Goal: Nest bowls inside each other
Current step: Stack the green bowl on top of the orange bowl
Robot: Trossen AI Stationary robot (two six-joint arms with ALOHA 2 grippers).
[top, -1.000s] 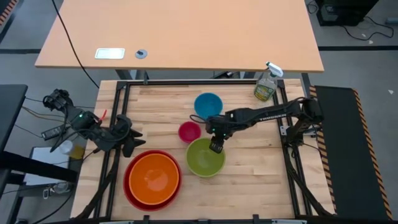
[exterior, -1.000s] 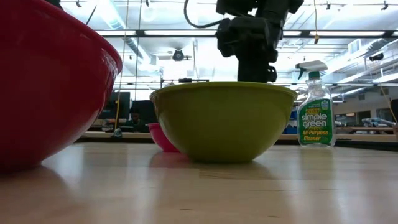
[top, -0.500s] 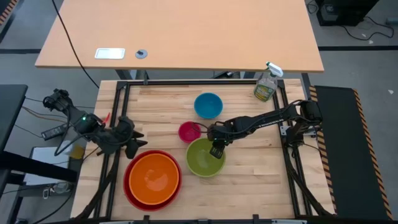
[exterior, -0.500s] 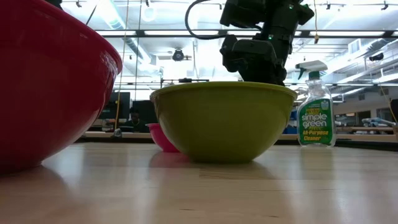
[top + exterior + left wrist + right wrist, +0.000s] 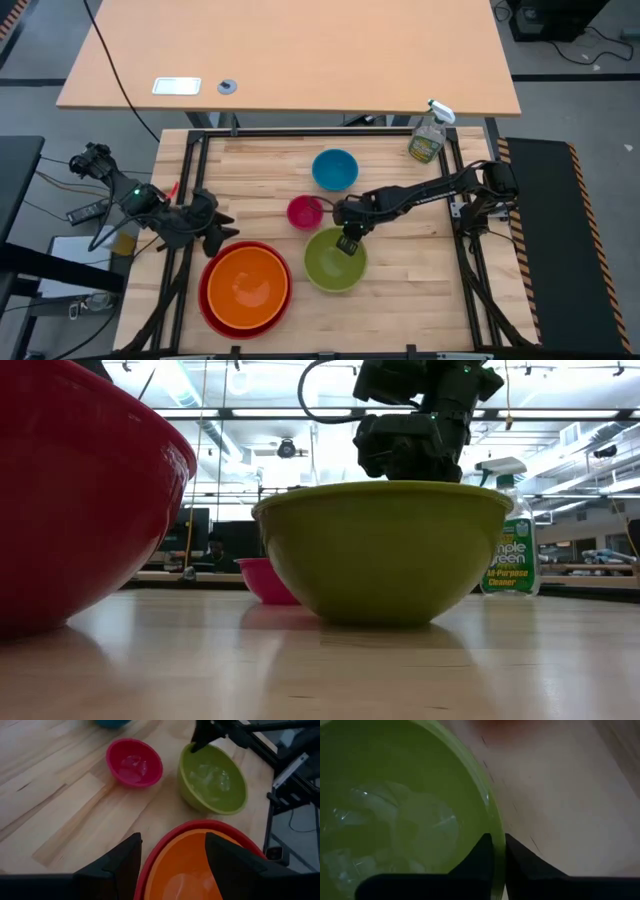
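Note:
The lime green bowl [image 5: 334,264] stands on the table near the middle, with my right gripper [image 5: 347,244] shut on its far rim. To its left the orange bowl [image 5: 246,286] sits nested in the red bowl [image 5: 207,296]. The magenta-pink bowl [image 5: 305,212] and the blue bowl [image 5: 334,169] stand apart, farther back. My left gripper [image 5: 211,227] hovers open at the table's left edge, just behind the red bowl, holding nothing. My right gripper pinches the green bowl's rim [image 5: 497,827] at the bowl's far side, one finger [image 5: 481,854] inside the bowl and the other outside. The fingers come steeply from above. The bowl stays upright with its base [image 5: 385,618] on the table.
A clear spray bottle [image 5: 428,139] stands at the table's far right corner. The wood to the right of the green bowl and along the near edge is bare. A black frame [image 5: 466,262] runs along the table's sides.
My right gripper has come down onto the green bowl's far rim and shut on it. The green bowl has slid a little toward the table's near edge, staying upright on the wood.

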